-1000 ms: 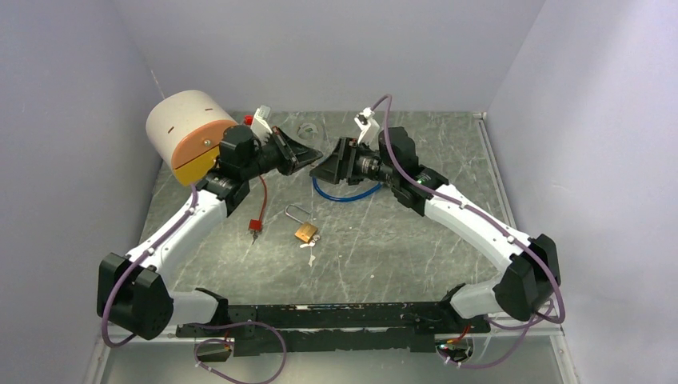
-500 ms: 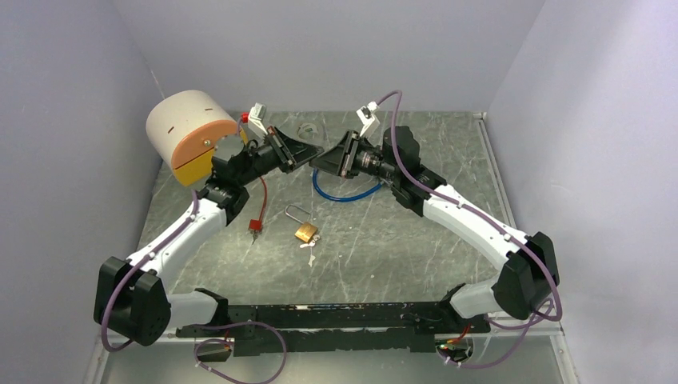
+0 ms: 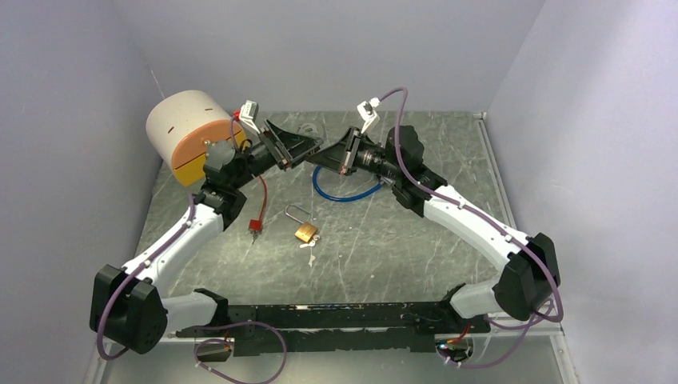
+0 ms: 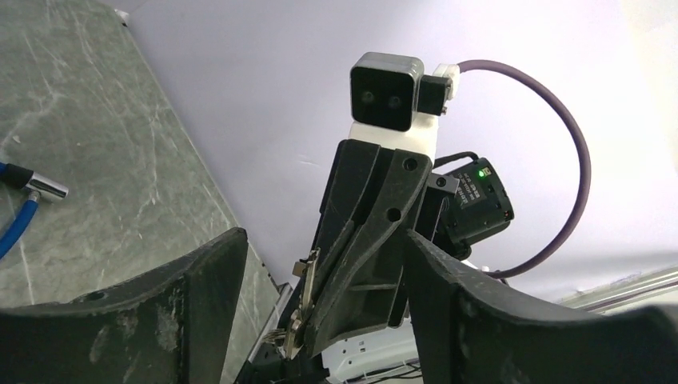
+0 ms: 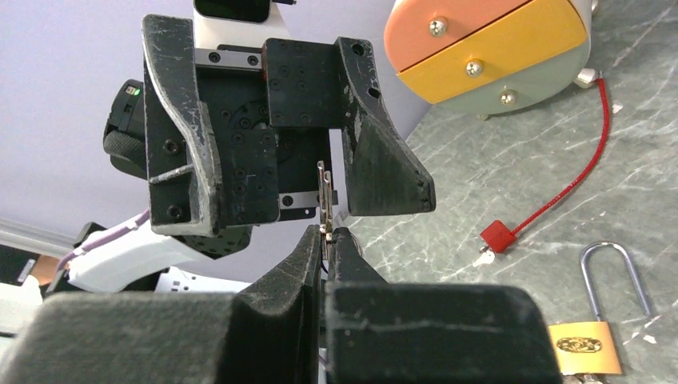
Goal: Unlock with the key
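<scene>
Mid-air key handover at the back of the surface (image 3: pixel 384 240). The right pincer (image 5: pixel 326 240) is clamped together on the key (image 5: pixel 323 196), which stands upright in its tips. The left pincer (image 5: pixel 292 210) has its fingers apart on either side of the key, not touching it. The padlock (image 3: pixel 305 232) lies loose on the surface near centre, well apart from both arms.

To do it well, the left should back straight off without brushing the key. The right should hold firm and check that the blade pokes out enough. The left is then free to steady the padlock.

Versus a second ago, the left was shut and the right was wide; now they're swapped. The tips have also met and lifted slightly.
</scene>
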Tool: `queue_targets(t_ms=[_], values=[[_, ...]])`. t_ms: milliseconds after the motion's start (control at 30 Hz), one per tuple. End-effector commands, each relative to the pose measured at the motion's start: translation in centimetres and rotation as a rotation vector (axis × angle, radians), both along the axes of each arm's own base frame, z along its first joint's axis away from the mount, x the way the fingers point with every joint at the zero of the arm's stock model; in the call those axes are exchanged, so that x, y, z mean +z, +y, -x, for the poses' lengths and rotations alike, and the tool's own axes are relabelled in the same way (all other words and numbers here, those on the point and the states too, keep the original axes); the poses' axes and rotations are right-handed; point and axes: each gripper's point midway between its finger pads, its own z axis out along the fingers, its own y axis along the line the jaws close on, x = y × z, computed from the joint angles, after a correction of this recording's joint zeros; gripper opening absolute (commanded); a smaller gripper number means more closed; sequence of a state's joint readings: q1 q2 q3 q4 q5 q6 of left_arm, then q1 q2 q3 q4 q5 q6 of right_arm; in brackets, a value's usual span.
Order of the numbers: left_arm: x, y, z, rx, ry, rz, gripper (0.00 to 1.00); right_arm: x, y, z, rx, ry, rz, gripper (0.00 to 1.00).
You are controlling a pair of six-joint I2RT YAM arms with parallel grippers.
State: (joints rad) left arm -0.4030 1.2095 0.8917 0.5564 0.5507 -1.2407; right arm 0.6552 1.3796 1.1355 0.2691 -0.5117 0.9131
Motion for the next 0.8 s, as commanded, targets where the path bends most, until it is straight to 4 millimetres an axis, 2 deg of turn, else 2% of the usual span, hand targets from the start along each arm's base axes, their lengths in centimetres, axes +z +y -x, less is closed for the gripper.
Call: queue_targets(t_ms=[0, 67, 200, 333, 467, 533, 600, 667, 767], values=[[1.4, 0.7, 0.9, 0.021, -0.045, 0.015, 0.75, 2.5, -1.0, 1.6, 0.02, -0.139, -0.014, 0.0], [1.1, 0.7, 0.8, 0.025, -0.034, 0.009, 0.72, 2.5, -1.3, 2.0, 0.024, -0.149, -0.01, 0.0], [0.7, 0.9, 0.6, 0.035, -0.03, 0.005, 0.59, 2.3, -1.6, 2.2, 0.021, -0.151, 0.008, 0.0], [0.2, 1.2, 0.2, 0.052, -0.011, -0.004, 0.41, 2.0, -1.9, 2.3, 0.012, -0.141, 0.019, 0.0], [0.7, 1.1, 0.3, 0.026, -0.013, 0.012, 0.25, 1.7, -2.0, 2.0, 0.002, -0.119, 0.03, 0.0], [0.8, 1.0, 0.5, 0.014, -0.017, 0.018, 0.25, 1.5, -2.0, 1.8, -0.005, -0.108, 0.035, 0.0], [0.8, 1.0, 0.6, 0.009, -0.017, 0.018, 0.32, 1.4, -2.1, 1.4, -0.017, -0.092, 0.038, 0.0], [0.6, 1.1, 0.6, 0.013, -0.015, 0.01, 0.35, 1.3, -2.3, 1.1, -0.028, -0.079, 0.038, 0.0], [0.2, 1.1, 0.8, 0.013, -0.01, 0.0, 0.34, 1.1, -2.5, 0.9, -0.032, -0.061, 0.029, 0.0]])
